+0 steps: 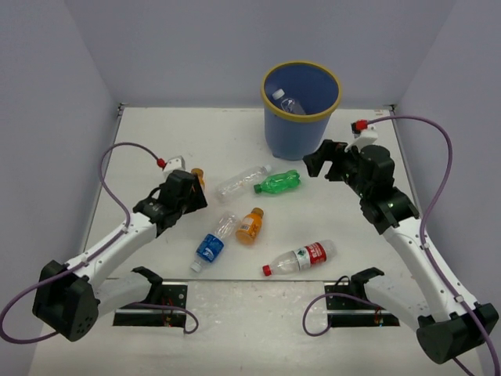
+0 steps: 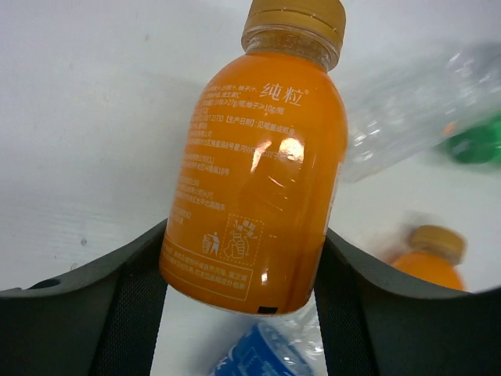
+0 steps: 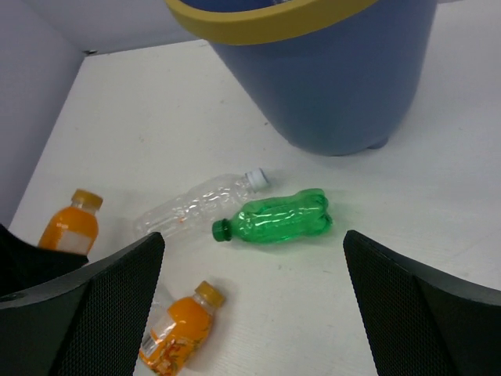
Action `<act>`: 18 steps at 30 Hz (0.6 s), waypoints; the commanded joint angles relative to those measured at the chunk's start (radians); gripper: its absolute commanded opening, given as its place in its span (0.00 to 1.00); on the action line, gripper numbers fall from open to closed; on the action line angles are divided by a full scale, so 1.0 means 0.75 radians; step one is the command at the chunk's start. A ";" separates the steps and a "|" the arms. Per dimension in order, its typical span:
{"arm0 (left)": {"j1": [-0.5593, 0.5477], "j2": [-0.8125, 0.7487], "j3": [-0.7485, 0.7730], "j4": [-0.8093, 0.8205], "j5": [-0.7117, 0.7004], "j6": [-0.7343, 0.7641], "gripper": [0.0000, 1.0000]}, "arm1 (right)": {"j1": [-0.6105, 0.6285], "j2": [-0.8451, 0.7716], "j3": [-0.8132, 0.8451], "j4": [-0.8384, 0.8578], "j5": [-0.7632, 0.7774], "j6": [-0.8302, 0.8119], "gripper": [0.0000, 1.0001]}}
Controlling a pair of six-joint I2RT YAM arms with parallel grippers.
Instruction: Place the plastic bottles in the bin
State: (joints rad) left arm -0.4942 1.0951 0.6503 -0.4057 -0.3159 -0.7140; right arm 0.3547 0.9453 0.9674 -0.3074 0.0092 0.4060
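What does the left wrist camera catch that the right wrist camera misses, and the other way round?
Only the left wrist: the blue-labelled bottle and the small print on the orange bottle held by the left gripper. Only the right wrist: the blue bin. Both: that orange bottle, a second orange bottle, the green bottle and the clear bottle.

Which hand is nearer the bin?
Right. The right hand sits open just beside the bin; the left hand is far off, gripping an orange bottle.
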 commanded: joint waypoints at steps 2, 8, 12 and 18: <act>-0.006 -0.159 0.212 0.094 0.022 0.129 0.00 | -0.002 0.004 -0.023 0.175 -0.466 0.015 0.99; -0.050 -0.211 0.112 0.679 1.055 0.411 0.00 | 0.001 0.091 -0.062 0.426 -0.932 0.105 0.99; -0.217 -0.135 0.129 0.824 1.203 0.473 0.00 | 0.026 0.136 -0.058 0.509 -1.082 0.119 0.99; -0.363 0.025 0.257 0.823 1.199 0.508 0.00 | 0.098 0.141 -0.062 0.544 -1.076 0.101 0.99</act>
State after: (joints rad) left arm -0.7282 1.0594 0.7541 0.1125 0.4852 -0.3933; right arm 0.3975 1.0588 0.9245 0.0188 -0.7301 0.4772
